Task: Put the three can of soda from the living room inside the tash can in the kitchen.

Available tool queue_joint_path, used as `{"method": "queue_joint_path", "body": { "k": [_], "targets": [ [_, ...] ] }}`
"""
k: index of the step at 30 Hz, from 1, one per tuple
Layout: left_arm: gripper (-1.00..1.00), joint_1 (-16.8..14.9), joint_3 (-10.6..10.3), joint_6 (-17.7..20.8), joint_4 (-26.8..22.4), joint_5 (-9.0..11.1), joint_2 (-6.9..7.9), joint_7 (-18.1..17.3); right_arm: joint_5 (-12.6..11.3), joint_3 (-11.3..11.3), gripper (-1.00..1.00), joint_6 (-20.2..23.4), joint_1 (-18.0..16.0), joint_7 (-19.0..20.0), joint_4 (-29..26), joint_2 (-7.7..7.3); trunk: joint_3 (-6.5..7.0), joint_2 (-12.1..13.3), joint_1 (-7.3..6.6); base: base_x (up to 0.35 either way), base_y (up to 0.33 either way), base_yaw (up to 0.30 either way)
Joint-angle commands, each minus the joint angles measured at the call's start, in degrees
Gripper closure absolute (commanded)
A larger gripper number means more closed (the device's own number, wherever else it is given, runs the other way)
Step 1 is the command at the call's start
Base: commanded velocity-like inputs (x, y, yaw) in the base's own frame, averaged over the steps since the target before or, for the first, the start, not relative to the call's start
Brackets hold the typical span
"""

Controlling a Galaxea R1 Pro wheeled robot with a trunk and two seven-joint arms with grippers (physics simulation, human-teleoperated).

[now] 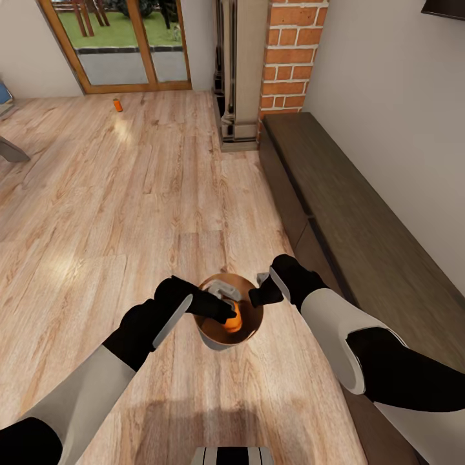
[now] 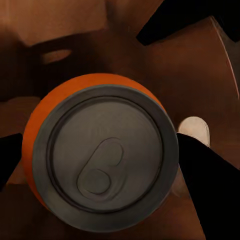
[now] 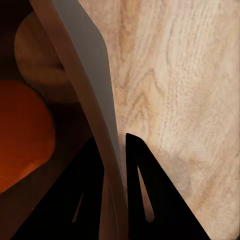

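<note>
- Your left gripper point(image 1: 230, 318) grips an orange can point(image 1: 234, 321) down inside the bin point(image 1: 253, 330).
- Your right gripper point(image 3: 116, 165) pinches the bin's rim.
- Another orange can point(image 1: 117, 104) stands far beyond the bin, near the glass door point(image 1: 119, 42).

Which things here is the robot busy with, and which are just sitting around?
For the job:
- trash can, its rim pinched by the right gripper
- orange soda can, held inside the bin by the left gripper
- another orange can, far off on the floor

Just there:
- dark low cabinet
- brick pillar
- glass door
</note>
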Motion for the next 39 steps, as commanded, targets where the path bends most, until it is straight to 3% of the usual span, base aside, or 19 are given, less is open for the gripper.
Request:
{"method": "queue_joint_path", "body": {
  "k": [1, 3, 10, 17, 18, 30, 34, 35, 37, 38, 39],
  "targets": [
    [1.00, 0.01, 0.00, 0.00, 0.06, 0.07, 0.00, 0.90, -1.73, -0.25, 1.00, 0.18, -0.01, 0.30, -0.04, 0.02, 0.00, 0.00, 0.00, 0.000, 0.000, 0.000],
    [1.00, 0.05, 0.01, 0.00, 0.19, 0.08, -0.04, 4.15, -1.82, -0.19, 1.00, 0.18, -0.01, 0.33, -0.09, 0.02, 0.00, 0.00, 0.00, 0.000, 0.000, 0.000],
    [1.00, 0.07, -0.03, 0.00, 0.38, 0.10, -0.09, 8.61, -1.89, 0.17, 1.00, 0.18, 0.00, 0.41, -0.03, 0.02, 0.00, 0.00, 0.00, 0.000, 0.000, 0.000],
    [1.00, 0.03, -2.21, 0.00, 0.90, 0.16, -0.14, 10.25, -1.89, 0.31, 1.00, 0.18, -0.01, 0.47, -0.02, 0.02, 0.00, 0.00, 0.00, 0.000, 0.000, 0.000],
    [-1.00, 0.01, -2.49, 0.00, 1.32, 0.16, -0.13, 10.30, -1.89, 0.33, 1.00, 0.18, -0.01, 0.47, -0.02, 0.02, 0.00, 0.00, 0.00, 0.000, 0.000, 0.000],
    [-1.00, 0.06, -2.69, 0.00, 1.39, 0.34, 0.07, 10.40, -1.89, 0.36, 1.00, 0.18, 0.00, 0.47, 0.05, 0.02, 0.00, 0.00, 0.00, 0.000, 0.000, 0.000],
    [-1.00, 0.10, -2.23, 0.00, -2.17, 0.74, 0.51, 10.10, -1.89, 0.39, 1.00, 0.18, 0.05, 0.47, 0.17, 0.02, 0.00, 0.00, 0.00, 0.000, 0.000, 0.000],
    [-1.00, 0.22, -1.84, 0.00, -5.43, 0.88, 0.92, 9.92, -1.89, 0.41, 1.00, 0.18, 0.06, 0.47, 0.21, 0.02, 0.00, 0.00, 0.00, 0.000, 0.000, 0.000],
    [-1.00, 0.61, -0.09, 0.00, -10.49, 1.13, 3.21, 9.74, -1.87, 0.45, 1.00, 0.18, 0.02, 0.47, 0.27, 0.02, 0.00, 0.00, 0.00, 0.000, 0.000, 0.000],
    [-1.00, 0.76, 1.87, 0.00, -13.58, 1.29, 5.13, 9.67, -1.86, 0.48, 1.00, 0.18, 0.01, 0.44, 0.30, 0.02, 0.00, 0.00, 0.00, 0.000, 0.000, 0.000],
    [-1.00, 0.84, 2.94, 0.00, -14.93, 1.38, 6.04, 9.63, -1.85, 0.49, 1.00, 0.18, 0.01, 0.43, 0.30, 0.02, 0.00, 0.00, 0.00, 0.000, 0.000, 0.000]
  ]
}}
